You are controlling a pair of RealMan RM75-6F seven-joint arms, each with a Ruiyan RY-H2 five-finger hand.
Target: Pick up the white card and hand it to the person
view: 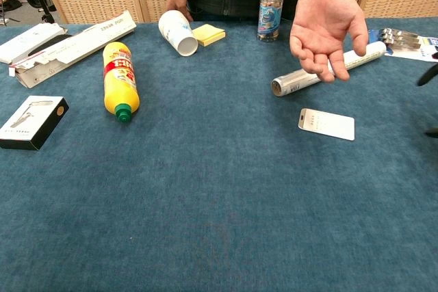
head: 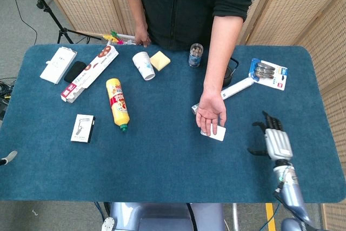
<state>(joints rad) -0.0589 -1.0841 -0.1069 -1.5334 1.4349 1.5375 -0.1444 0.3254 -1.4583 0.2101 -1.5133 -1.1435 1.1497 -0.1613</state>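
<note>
The white card point(view: 326, 124) lies flat on the blue table, right of centre; in the head view the white card point(head: 219, 132) is partly covered by the person's open palm point(head: 211, 116). That palm point(view: 324, 24) hovers palm-up above and behind the card. My right hand point(head: 274, 142) is open with fingers spread, right of the card and clear of it; only dark fingertips point(view: 429, 73) show at the chest view's right edge. Of my left arm only a grey tip point(head: 6, 158) shows at the head view's left edge; the hand itself is out of sight.
A silver roll point(view: 321, 70) lies just behind the card. A yellow bottle point(head: 117, 103), a black-and-white box point(head: 82, 128), a long carton point(head: 89, 72), a paper cup point(head: 144, 65), sticky notes point(head: 160, 60), a clear jar point(head: 195, 55) and a blister pack point(head: 268, 73) lie across the table point(head: 162, 160).
</note>
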